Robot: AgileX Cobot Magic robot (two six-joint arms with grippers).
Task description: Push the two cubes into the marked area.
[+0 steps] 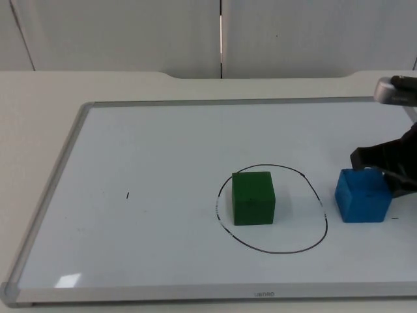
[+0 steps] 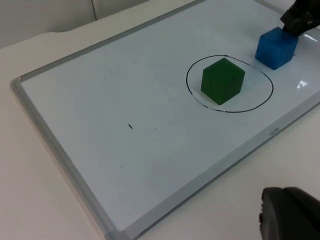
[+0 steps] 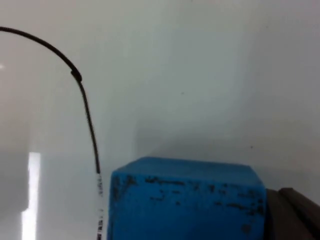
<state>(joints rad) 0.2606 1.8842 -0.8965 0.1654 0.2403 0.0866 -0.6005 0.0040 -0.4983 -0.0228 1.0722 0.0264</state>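
A green cube (image 1: 253,197) (image 2: 223,80) stands inside the black drawn circle (image 1: 273,251) (image 2: 230,111), towards its left side. A blue cube (image 1: 361,195) (image 2: 276,47) (image 3: 185,200) stands just outside the circle's right edge (image 3: 87,115). My right gripper (image 1: 386,166) (image 2: 302,17) is low over the board, pressed against the blue cube's far right side. My left gripper (image 2: 290,217) waits off the board, near its front edge.
The cubes rest on a whiteboard (image 1: 150,150) with a grey metal frame (image 1: 49,195), lying on the white table. A small black mark (image 1: 128,194) (image 2: 130,126) sits on the board's left half. A grey partition wall (image 1: 130,32) stands behind the table.
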